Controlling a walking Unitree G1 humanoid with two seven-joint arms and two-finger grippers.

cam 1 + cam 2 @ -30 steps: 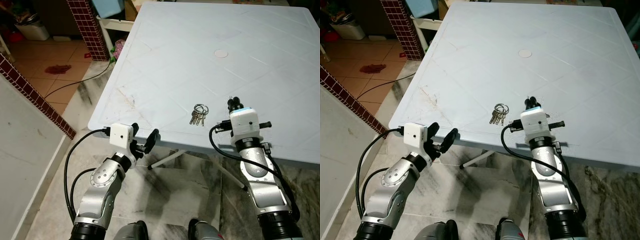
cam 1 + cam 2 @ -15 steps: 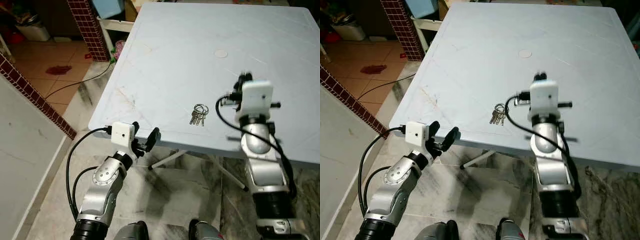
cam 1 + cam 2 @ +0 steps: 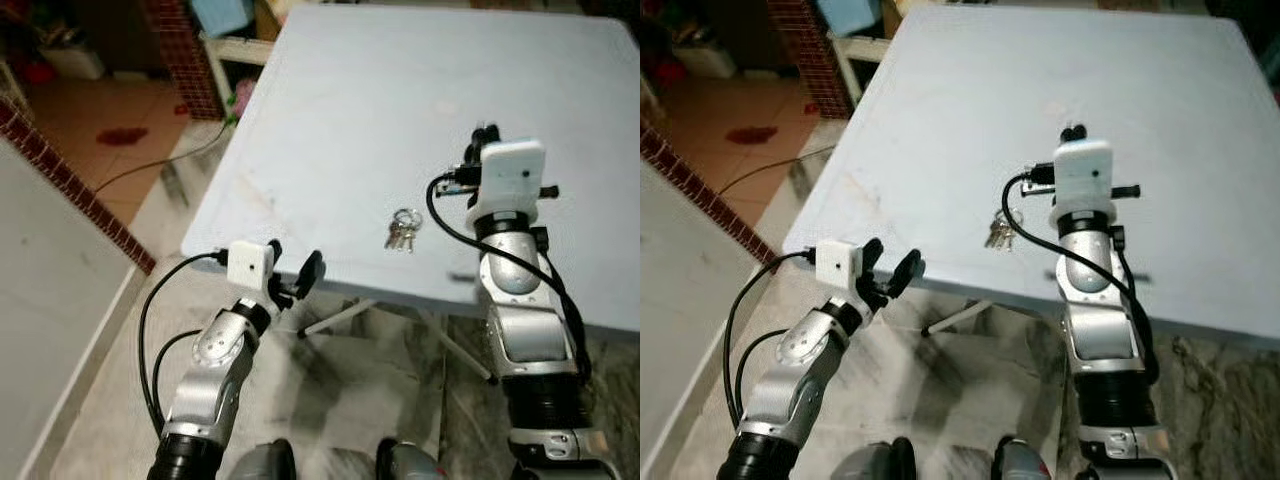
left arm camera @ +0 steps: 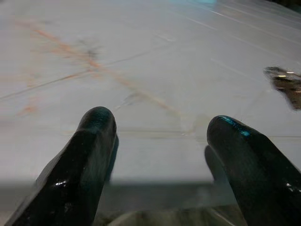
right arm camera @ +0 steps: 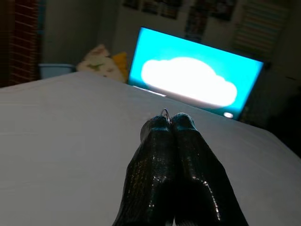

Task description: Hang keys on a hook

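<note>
A bunch of keys (image 3: pixel 403 230) on a ring lies flat on the pale blue table (image 3: pixel 350 120), near its front edge. My right gripper (image 3: pixel 483 135) is raised over the table, right of the keys and apart from them. In the right wrist view its fingers (image 5: pixel 160 155) are pressed together, and a thin metal loop (image 5: pixel 165 112) peeks out at their tips. My left gripper (image 3: pixel 290 275) stands open at the table's front left edge, with nothing between its fingers (image 4: pixel 91 136). The keys (image 4: pixel 287 82) are off to one side of it.
A low white wall (image 3: pixel 60 170) with a red-tiled edge runs along the left, and a red-tiled pillar (image 3: pixel 185 50) stands at the back left. A black cable (image 3: pixel 150 165) crosses the tiled floor. A lit screen (image 5: pixel 188 80) glows beyond the table's far side.
My right arm has lifted from the table's front edge and reached forward over the table, right of the keys. The keys and my left arm have stayed put.
</note>
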